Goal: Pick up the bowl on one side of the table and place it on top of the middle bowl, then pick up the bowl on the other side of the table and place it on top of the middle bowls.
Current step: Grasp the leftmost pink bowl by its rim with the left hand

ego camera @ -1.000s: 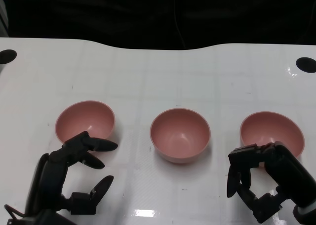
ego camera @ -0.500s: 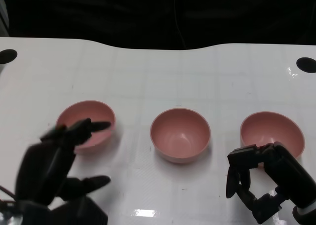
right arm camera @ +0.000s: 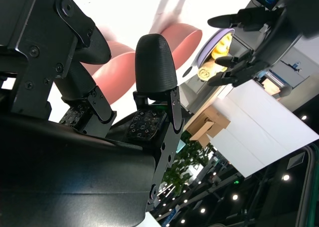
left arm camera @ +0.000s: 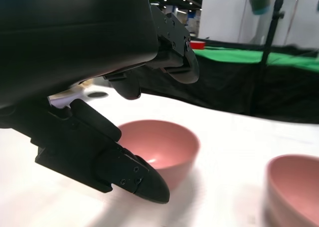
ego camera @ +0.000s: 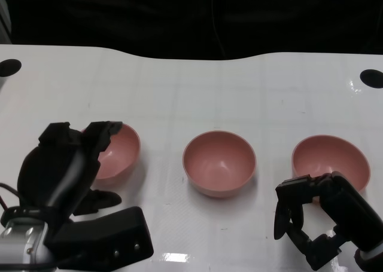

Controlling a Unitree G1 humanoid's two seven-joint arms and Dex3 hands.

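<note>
Pink bowls, three alike, sit in a row across the white worktop (ego camera: 179, 86), well apart and none stacked yet. The left bowl (ego camera: 116, 152) is the one being approached. Over the last second the left hand (ego camera: 60, 167) has swung in over this bowl, so that its dark back now hides the bowl's near-left part. Its fingers are spread, some above the bowl's rim and one lower beside its wall, and it holds nothing. The left wrist view shows clear space between the fingers and the bowl. This looks like the reach before the first grasp; closing on the rim would be the next step.

The middle bowl (ego camera: 219, 162) stands upright and uncovered, ready to receive a bowl. The right bowl (ego camera: 330, 158) has not moved. The right hand (ego camera: 314, 218) rests just in front of it, unchanged, fingers curled loosely apart around nothing. Two dark round holes, one at the far left edge (ego camera: 8, 67) and one at the far right edge (ego camera: 371, 78), mark the worktop. Nothing lies on the path between the left bowl and the middle bowl.
</note>
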